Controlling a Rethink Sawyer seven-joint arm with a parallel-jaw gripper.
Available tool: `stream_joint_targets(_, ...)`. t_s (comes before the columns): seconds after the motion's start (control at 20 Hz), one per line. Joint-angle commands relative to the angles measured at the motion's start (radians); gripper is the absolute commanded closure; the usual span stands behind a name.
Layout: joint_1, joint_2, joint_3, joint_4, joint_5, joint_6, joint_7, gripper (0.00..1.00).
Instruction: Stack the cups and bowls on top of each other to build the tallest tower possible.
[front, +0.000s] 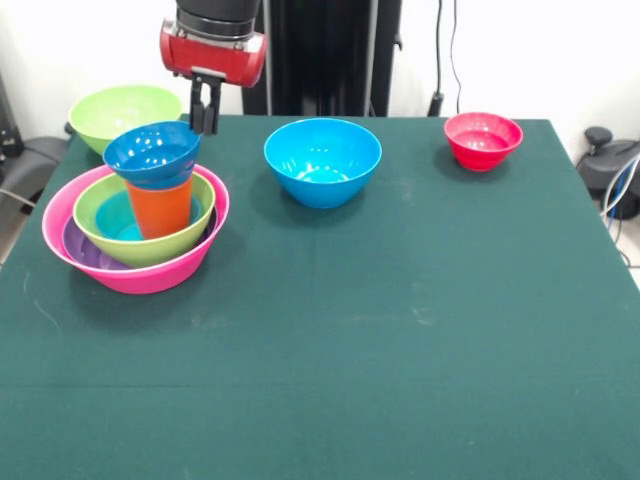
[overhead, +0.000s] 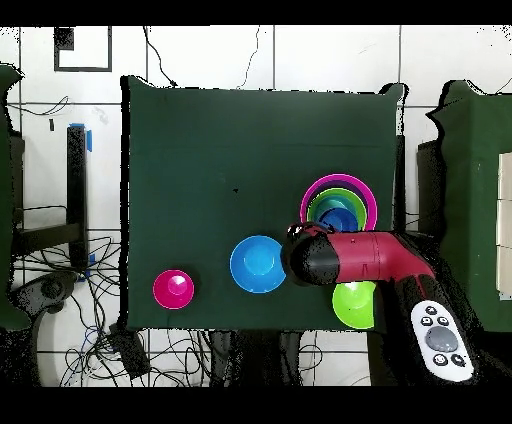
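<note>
The tower stands at the table's left: a wide pink bowl (front: 150, 275) holds a purple bowl (front: 85, 250), a lime green bowl (front: 150, 245) and a light blue bowl (front: 118, 222). An orange cup (front: 162, 208) rises from the middle. A dark blue bowl (front: 152, 152) rests on the cup, tilted a little. My gripper (front: 205, 128) hangs right at that bowl's right rim; whether it touches the rim is unclear. From overhead the tower (overhead: 340, 182) shows partly, with the arm (overhead: 350, 258) covering its far side and the gripper.
A loose lime green bowl (front: 125, 112) (overhead: 355, 305) sits behind the tower at the table's corner. A blue bowl (front: 322, 160) (overhead: 258, 264) stands mid-table. A small red bowl (front: 483, 138) (overhead: 174, 289) sits at the far right. Cables lie beyond the table edges.
</note>
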Motion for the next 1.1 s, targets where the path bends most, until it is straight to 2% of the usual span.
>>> stream_joint_targets(0.05, 0.006, 0.067, 0.098, -0.010, -0.058, -0.057, -0.076, 1.00)
stream_joint_targets(0.9, 0.007, 0.115, 0.092, -0.030, -0.079, -0.106, -0.072, 1.00)
stream_joint_targets(1.1, 0.008, 0.081, 0.091, -0.012, -0.069, -0.083, -0.084, 1.00)
